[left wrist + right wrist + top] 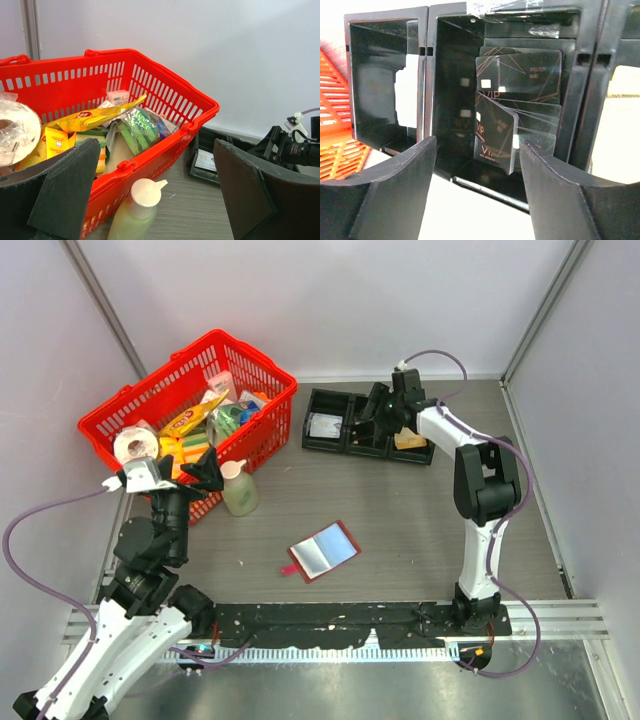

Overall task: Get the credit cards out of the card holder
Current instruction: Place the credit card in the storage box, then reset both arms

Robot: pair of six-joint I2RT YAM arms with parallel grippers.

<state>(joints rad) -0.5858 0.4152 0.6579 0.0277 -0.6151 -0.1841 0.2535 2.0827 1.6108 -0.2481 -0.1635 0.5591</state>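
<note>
Right gripper [477,150] is over the middle compartment of the black tray [427,75], jaws apart, nothing pinched between them. Credit cards [517,75] are inside that compartment: dark, "VIP" print, a loose stack leaning on the back wall, with the front one tilted out toward your fingers. I read this as the drop-off step, with the pull-out next.

Card holder [323,551] lies open on the table, mid-table between the two arm bases, well apart from the tray. Pale sleeve side is up, snap tab pointing toward the left arm. From the top view I can't tell if a card is left in the sleeves; it's too small and shiny.

Left gripper [190,472] is wide open and holding nothing, hovering just beside the red basket [190,380] and the pale green bottle [240,490].

How to do it cleanly:
- Keep the right jaws as wide as they are and retract straight up out of the compartment. No sideways move until the fingers are above the rim.
- Watch that tilted front card. A finger pad could drag it over the near wall.
- Don't close on the way out.
- Then hover the wrist camera over the holder and check the sleeves before committing to another pick.
- If a card is in there, pin the holder's red edge with the left arm so it doesn't slide while the right pulls.
</note>
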